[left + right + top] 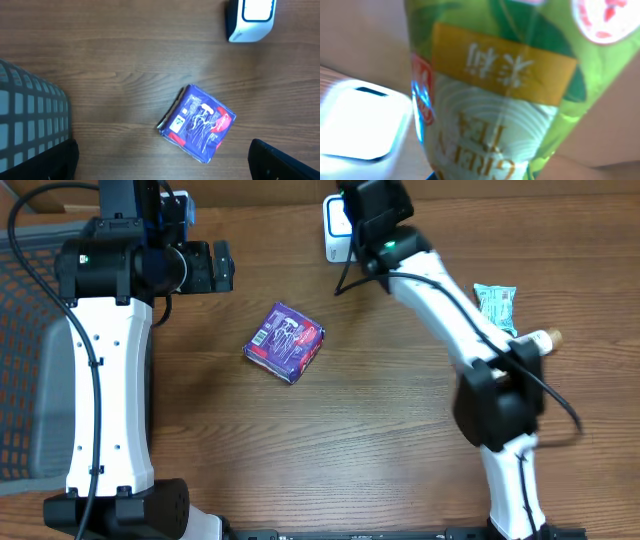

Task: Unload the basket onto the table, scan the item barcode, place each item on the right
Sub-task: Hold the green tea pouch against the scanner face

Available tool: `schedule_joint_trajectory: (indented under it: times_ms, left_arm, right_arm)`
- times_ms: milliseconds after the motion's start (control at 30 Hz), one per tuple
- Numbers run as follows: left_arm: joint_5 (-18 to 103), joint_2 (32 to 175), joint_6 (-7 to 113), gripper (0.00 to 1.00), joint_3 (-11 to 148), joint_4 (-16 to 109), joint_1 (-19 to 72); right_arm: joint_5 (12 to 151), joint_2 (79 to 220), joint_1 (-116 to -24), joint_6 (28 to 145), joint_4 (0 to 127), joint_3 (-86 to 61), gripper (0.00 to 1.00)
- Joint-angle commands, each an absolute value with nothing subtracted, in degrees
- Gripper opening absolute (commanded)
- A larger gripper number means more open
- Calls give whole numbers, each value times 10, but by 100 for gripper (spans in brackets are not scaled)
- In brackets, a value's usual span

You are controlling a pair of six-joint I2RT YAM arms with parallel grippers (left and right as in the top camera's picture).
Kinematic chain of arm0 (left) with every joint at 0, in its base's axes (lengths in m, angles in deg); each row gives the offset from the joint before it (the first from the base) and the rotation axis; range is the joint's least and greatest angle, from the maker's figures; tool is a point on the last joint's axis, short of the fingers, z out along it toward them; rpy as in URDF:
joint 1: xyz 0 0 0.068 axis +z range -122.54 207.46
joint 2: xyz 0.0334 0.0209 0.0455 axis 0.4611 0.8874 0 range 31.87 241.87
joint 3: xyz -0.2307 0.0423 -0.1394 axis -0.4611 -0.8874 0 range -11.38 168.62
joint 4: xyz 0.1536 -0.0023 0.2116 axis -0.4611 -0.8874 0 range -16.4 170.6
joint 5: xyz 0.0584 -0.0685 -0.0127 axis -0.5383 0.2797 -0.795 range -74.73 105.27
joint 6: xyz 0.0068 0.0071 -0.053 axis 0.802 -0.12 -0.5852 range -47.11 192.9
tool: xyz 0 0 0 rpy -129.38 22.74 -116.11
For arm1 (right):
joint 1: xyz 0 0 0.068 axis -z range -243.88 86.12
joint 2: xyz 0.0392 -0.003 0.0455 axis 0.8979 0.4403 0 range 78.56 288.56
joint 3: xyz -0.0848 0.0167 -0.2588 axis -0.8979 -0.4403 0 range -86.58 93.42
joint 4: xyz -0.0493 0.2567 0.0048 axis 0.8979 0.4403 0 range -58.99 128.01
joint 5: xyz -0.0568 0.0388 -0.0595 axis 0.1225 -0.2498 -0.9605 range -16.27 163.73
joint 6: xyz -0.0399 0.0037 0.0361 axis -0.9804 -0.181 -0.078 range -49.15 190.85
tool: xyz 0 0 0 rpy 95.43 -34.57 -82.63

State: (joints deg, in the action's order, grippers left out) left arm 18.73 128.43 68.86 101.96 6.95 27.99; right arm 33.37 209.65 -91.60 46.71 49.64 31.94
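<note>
Wooden worktop [380, 410], brown grain. Mesh basket [20, 300] stood far left of the scanner [335, 225]; contents could not be told. Green tea bag [510, 100]: green label, yellow band, lettering upside down; right jaws held it just beside the scanner. Purple box [285, 342] lay well apart from the scanner. Left jaws stood wide, holding nothing.

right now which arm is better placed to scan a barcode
Right. The right claw is shut on the green tea bag, close beside the white scanner. The left claw is open, empty and farther off.
</note>
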Motion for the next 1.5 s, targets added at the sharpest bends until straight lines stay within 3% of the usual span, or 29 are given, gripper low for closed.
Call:
schedule_joint_trajectory:
  times_ms: [0, 200, 1000, 1467]
  left_arm:
    - [192, 1285, 702, 100, 1023, 71, 282]
    - [192, 1285, 702, 99, 1023, 71, 282]
    - [192, 1285, 702, 100, 1023, 71, 282]
    - [192, 1285, 702, 100, 1023, 71, 282]
  right_arm:
    - [195, 2133, -913, 279, 424, 327, 4]
    - [227, 2180, -911, 136, 367, 327, 4]
    - [366, 2198, -915, 145, 419, 327, 4]
    - [297, 2198, -901, 144, 418, 327, 4]
